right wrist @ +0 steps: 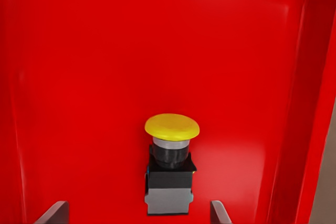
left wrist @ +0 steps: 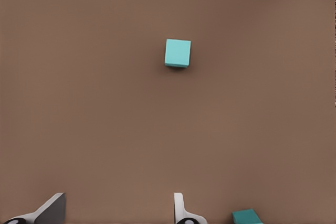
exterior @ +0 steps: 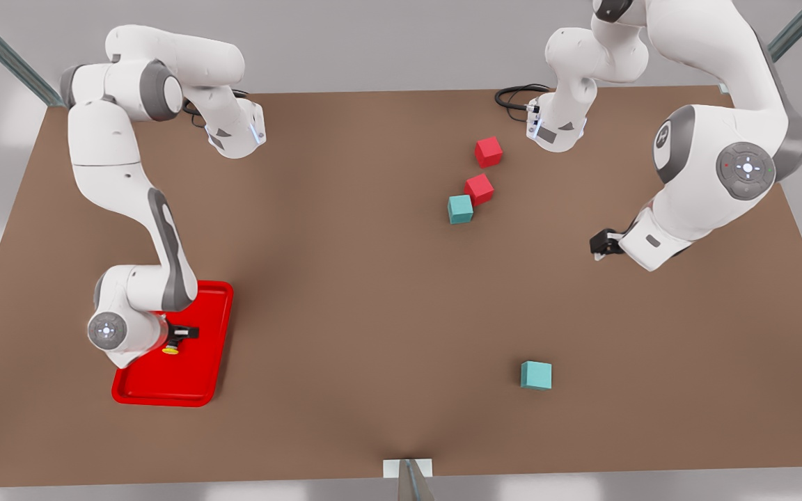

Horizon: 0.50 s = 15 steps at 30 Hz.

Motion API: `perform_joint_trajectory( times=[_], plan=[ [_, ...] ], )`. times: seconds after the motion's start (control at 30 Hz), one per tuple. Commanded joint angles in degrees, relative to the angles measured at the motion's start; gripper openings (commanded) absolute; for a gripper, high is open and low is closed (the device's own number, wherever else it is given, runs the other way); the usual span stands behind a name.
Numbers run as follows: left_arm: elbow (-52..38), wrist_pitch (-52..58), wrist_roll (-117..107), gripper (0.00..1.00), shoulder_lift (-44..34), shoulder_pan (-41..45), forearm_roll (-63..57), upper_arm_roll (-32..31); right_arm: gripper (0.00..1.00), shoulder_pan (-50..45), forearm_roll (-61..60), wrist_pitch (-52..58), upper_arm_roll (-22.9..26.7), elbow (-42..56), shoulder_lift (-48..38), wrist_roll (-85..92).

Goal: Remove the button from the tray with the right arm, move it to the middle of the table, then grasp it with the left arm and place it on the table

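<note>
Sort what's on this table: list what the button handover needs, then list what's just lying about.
Needed:
- button, lying in the tray
- red tray
- right gripper, open, over the button
- left gripper, open, waiting at the front view's right
- table

Lying about:
- two red cubes
- teal cube touching one red cube
- lone teal cube

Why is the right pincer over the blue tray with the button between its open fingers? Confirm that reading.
Wrong in one respect: the tray is bright red, not blue, as the right wrist view and front view show. The rest stands: the right pincer hangs over it, fingers open, with the yellow-capped button lying between them. The left pincer waits, open, over the table.
</note>
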<state>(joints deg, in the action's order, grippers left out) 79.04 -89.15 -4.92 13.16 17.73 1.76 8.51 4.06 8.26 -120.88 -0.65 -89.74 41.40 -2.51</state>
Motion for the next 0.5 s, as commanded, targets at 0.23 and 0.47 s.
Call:
perform_joint_trajectory(
  times=[0.23, 0.47],
  plan=[
    [0.0, -0.4, -1.0, 1.0, 0.3, 0.4, 0.0, 0.0, 1.0, 2.8, 0.2, -12.9, -0.1, -9.4, -2.3, 3.2],
    [0.0, -0.3, -1.0, 1.0, 1.0, 0.3, 0.0, 0.0, 1.0, 4.7, 0.3, -24.3, -0.1, -14.9, -4.8, -0.1]
  ],
)
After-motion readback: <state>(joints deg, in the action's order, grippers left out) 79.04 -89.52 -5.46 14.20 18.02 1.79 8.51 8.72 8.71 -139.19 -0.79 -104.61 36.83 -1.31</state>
